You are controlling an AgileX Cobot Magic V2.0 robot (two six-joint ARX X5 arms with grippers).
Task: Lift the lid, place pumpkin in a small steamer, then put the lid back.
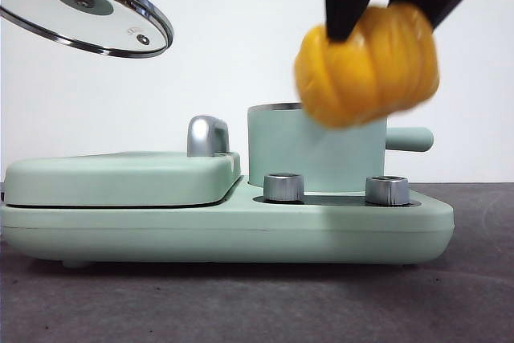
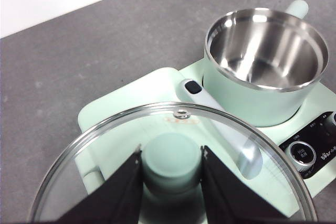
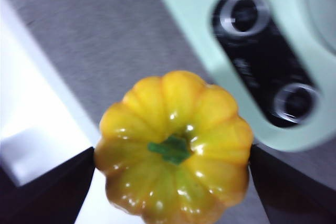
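Pumpkin [image 1: 367,66], clamped stem-up between the right gripper [image 3: 172,166] fingers, hangs in front of the small steamer [image 1: 315,149], not yet over it, while left gripper [image 2: 171,169] fingers pinch the lid [image 1: 84,7] knob, well aside

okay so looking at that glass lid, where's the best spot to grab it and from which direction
Grip the lid by its small mint-green knob at the centre, coming from above, on the knob side. The glass disc is wide, thin and slippery with only a narrow steel rim, while the knob stands up as a short stub that two jaws can close across. The left gripper holds it exactly so.
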